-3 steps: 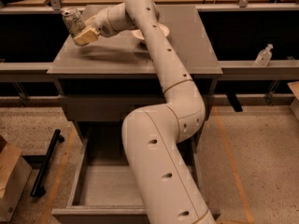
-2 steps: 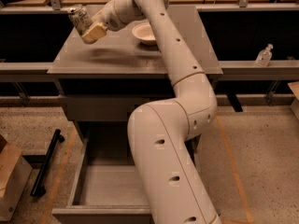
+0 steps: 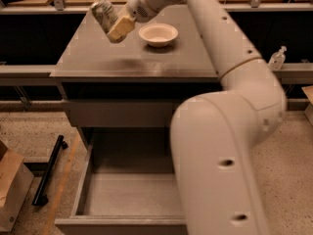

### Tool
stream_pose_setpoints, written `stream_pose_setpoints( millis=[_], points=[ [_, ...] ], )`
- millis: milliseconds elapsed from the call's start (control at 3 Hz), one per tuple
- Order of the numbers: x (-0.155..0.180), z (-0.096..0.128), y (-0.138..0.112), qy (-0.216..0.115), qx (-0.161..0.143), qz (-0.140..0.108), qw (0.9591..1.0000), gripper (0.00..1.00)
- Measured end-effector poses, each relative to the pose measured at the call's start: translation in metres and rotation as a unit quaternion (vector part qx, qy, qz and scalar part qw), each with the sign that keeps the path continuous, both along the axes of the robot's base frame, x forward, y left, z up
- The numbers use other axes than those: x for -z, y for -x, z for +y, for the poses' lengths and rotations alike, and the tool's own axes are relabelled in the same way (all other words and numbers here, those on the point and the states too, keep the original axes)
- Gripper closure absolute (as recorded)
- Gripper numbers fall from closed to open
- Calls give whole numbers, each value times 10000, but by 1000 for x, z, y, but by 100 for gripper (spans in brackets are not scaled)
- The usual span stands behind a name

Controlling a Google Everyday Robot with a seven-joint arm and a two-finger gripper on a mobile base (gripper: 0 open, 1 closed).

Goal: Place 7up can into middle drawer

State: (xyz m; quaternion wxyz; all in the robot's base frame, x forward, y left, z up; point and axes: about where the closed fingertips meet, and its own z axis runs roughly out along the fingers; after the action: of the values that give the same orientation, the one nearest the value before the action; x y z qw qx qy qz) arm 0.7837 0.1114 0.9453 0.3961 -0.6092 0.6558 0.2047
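The 7up can (image 3: 104, 12) is a small white-and-green can, tilted, held in the air above the left part of the cabinet top (image 3: 98, 58). My gripper (image 3: 116, 27) is shut on the can, its tan fingers (image 3: 121, 28) clamped on the can's lower right side. A drawer (image 3: 122, 190) stands pulled open low in the cabinet front, with nothing showing inside it. My white arm runs from the lower right up across the cabinet and hides the drawer's right part.
A shallow white bowl (image 3: 158, 34) sits on the cabinet top just right of the gripper. A closed drawer front (image 3: 117, 114) is above the open one. A black bar (image 3: 49, 170) and a cardboard box (image 3: 12, 190) lie on the floor left. A clear bottle (image 3: 277, 58) stands right.
The gripper with the can has risen higher above the cabinet top and moved right. The bowl, partly hidden before, now shows fully.
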Motion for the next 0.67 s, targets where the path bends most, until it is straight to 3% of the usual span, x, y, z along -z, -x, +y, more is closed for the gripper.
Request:
stream_pose_setpoints(
  millis=[333,667],
  points=[
    [-72,-49,34,-406,534,-391,9970,100],
    [-147,-83,86,-985,1109,-725,9863,100]
  ],
)
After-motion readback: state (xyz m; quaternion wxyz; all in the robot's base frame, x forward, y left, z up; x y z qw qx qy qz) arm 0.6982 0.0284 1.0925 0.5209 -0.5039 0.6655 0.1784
